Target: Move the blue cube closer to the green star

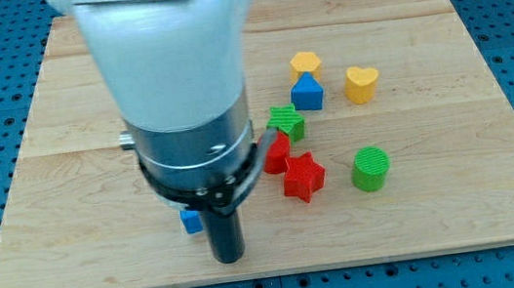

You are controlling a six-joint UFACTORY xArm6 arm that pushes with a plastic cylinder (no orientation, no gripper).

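The blue cube [191,220] lies near the view's bottom, left of centre, partly hidden behind my arm. The green star [286,121] sits up and to the right of it, near the board's middle, touching a red block [278,153] below it. My tip [230,259] is just right of the blue cube and slightly below it, very close to it; I cannot tell whether they touch. The arm's big white and black body covers the board above the cube.
A red star [303,177] lies right of my tip, between the cube and a green cylinder [371,168]. A blue triangular block [307,92], a yellow hexagon [305,62] and a yellow heart [362,83] sit above the green star. The wooden board's bottom edge [282,271] is close below my tip.
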